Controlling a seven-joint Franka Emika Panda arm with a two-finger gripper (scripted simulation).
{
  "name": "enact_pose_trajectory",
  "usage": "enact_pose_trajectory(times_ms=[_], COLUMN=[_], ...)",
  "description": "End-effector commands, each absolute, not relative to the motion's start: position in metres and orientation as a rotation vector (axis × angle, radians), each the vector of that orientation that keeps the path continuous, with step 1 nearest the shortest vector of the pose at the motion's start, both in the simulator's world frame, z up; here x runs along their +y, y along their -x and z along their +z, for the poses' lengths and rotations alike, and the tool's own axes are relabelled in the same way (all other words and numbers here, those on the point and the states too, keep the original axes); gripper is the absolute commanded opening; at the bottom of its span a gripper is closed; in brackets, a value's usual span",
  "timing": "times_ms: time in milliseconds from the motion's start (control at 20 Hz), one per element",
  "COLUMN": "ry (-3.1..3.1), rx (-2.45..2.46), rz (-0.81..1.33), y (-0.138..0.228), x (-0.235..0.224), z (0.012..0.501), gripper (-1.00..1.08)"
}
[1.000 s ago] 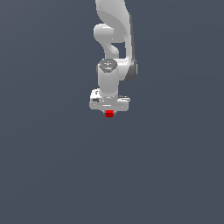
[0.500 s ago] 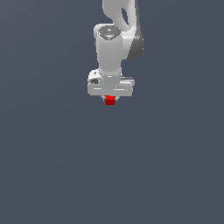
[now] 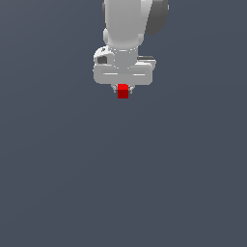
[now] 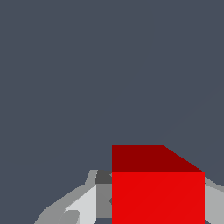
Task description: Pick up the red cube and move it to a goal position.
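Red cube riding higher in the gripper's hold

Red cube (image 3: 123, 91) sitting pinched between the fingertips of the white gripper (image 3: 123, 89), just below the broad white hand and hanging clear above the plain grey ground (image 3: 123, 183). Showing its near side whole in the exterior view, in front of the fingers. Filling much of the wrist view (image 4: 157, 188) as a bright front face with a darker face above it, pale finger (image 4: 85, 205) pressing at one side and another grey edge showing at the other. Jaws drawn in close against the cube, nothing else between them.

Compared with a second ago and half a second ago: arm (image 3: 126, 24) and hand looming larger and sitting higher in the exterior view, the upper links now running off the top edge; cube staying in the same spot under the hand, carried along in the grip. No marker for the goal showing in either view.
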State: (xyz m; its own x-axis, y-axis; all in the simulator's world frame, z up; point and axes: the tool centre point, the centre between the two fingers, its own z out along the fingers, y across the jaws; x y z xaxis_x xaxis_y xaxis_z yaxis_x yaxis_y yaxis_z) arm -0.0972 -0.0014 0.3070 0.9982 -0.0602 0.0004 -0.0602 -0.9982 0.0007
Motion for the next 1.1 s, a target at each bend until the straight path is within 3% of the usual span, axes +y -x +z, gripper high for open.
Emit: enact_pose_trajectory(times_ms=[0,500,1050], ry=[-3.139,-3.140,-3.140], rx=[-0.095,-0.094,-0.094], rz=[0.000,0.000,0.000], y=[0.098,0.095,0.092], x=[0.000,0.005,0.007], z=[0.333,0.409,0.435], gripper=[-1.00,-1.00,-1.00])
